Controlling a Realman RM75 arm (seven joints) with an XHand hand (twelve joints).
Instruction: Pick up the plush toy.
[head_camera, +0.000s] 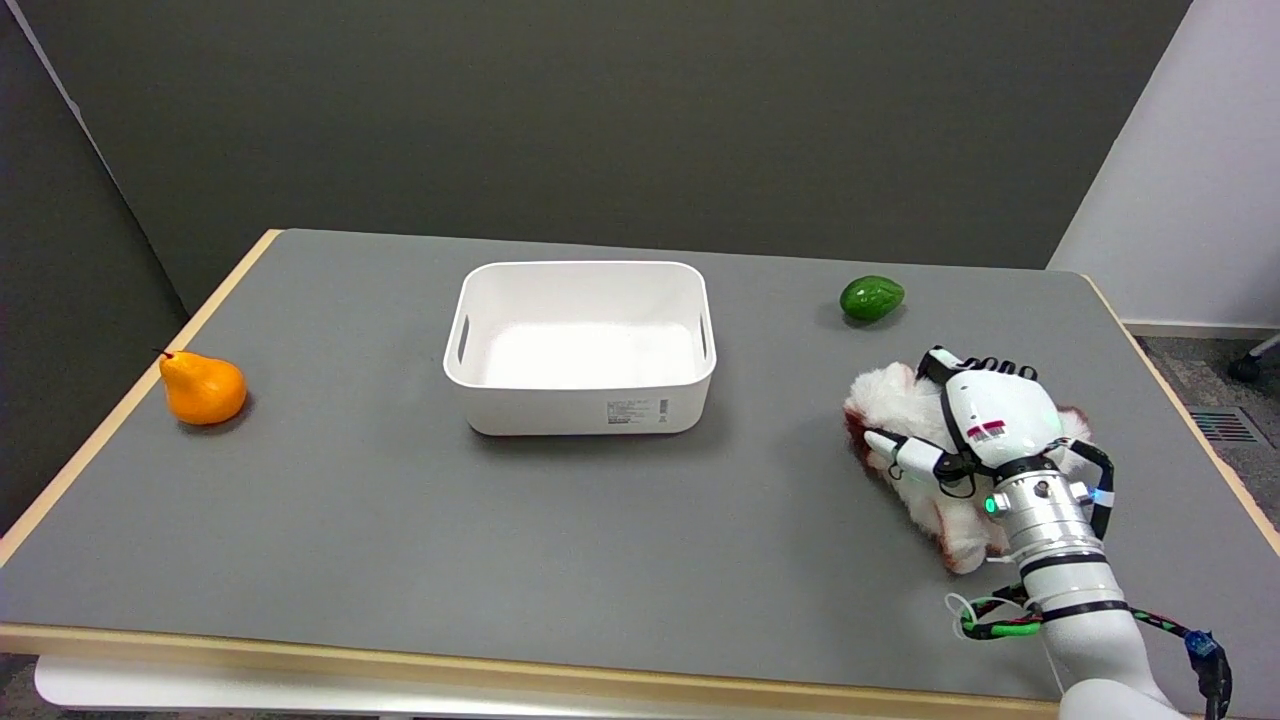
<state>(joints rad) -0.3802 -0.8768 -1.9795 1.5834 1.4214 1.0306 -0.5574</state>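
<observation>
Step in hand: the grasp. The right hand (985, 420) lies on top of the plush toy (900, 420), palm down, and I judge that the lift has not begun, because the toy seems to rest on the table (400, 500).
Hand state: the fingers (900, 453) curl over and around the white fur, one of them along the toy's left flank and the others over its far edge. It looks like a grasp on the toy, but how firm it is I cannot tell, since the palm hides the contact.
Toy position: on the right part of the table, near the front-right side, well apart from the white bin (580, 400) in the middle and near the green avocado (872, 298) behind it.
Toy long axis: it runs diagonally, from the far left end near the fingers to the near right end beside the wrist. Which end is the head I cannot tell; only white fur with dark red patches shows.
Next move: probably to close the fingers more tightly into the soft fur, then to raise the wrist straight up. The plush will compress, so a loose hold may let it slip or hang down.
Other thing: an orange pear (203, 388) stands at the left edge, far from the work.
</observation>
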